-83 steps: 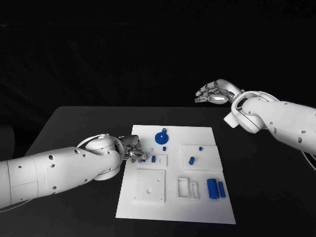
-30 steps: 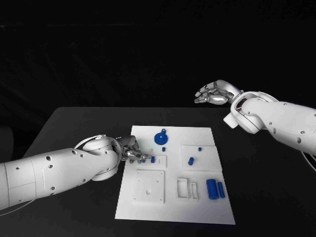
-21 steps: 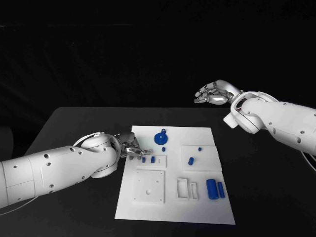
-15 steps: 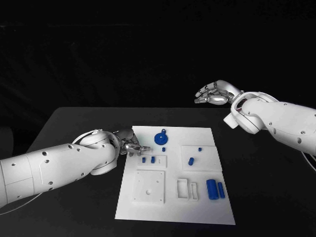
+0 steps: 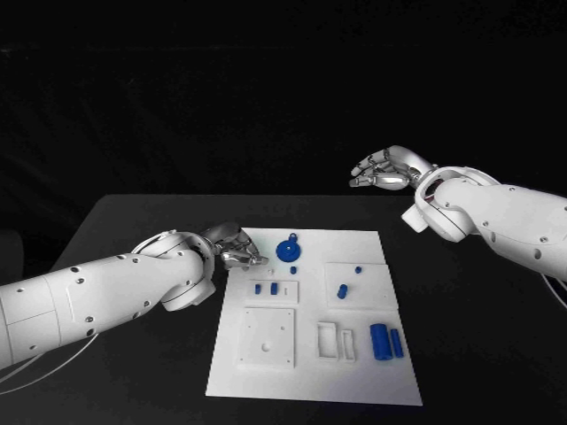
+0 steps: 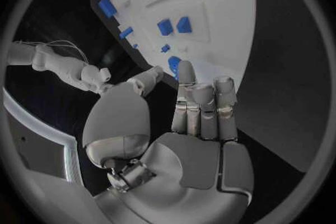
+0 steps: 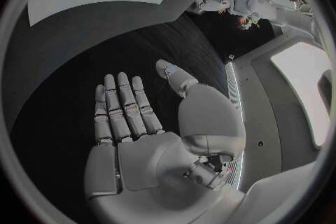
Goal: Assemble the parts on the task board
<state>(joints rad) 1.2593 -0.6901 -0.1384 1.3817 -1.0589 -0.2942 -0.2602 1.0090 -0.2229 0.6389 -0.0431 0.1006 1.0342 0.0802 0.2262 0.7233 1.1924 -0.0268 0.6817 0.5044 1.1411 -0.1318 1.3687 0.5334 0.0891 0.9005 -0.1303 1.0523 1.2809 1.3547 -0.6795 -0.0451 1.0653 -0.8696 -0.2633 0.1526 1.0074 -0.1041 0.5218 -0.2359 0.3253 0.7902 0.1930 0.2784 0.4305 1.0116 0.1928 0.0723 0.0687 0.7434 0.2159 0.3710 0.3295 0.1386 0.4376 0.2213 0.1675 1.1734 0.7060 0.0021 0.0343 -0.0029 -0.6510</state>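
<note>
White task board (image 5: 361,372) lies mid-table with small blue parts (image 5: 386,339) scattered on it, a round blue disc (image 5: 289,249) near its far edge; left hand (image 5: 230,247) at the board's far-left corner, fingers partly curled, holding nothing; right hand (image 5: 386,167) raised well beyond the board, fingers spread, empty.

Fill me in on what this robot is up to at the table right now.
It is working on a white task board that carries small blue parts. The left hand hovers at the board's far left edge, fingers apart and holding nothing, close to the round blue part. Two small blue pieces stand side by side in a recess just beside it. The right hand is raised beyond the table, open and empty. Two longer blue cylinders lie at the board's near right.
</note>
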